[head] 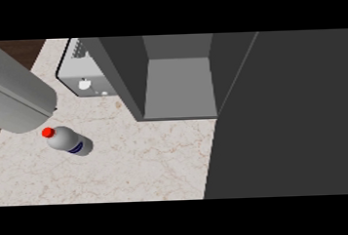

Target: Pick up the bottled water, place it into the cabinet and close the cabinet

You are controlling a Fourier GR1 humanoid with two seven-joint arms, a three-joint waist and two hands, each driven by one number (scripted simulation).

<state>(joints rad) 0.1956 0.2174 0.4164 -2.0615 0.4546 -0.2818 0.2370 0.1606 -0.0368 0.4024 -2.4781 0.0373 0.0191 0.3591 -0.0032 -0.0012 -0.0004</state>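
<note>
The bottled water (69,140) stood on the pale marble counter (135,164), red cap up (a blue label band near its base), left of the open grey cabinet (177,85), whose dark door (292,125) swung out at right. Neither hand showed, so their state could not be told; a grey object (14,91) crossed the upper left.

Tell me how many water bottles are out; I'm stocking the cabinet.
1. The clear plastic water bottle with a red cap stands on the beige marble counter, left of the open grey cabinet; others may be hidden.
</note>
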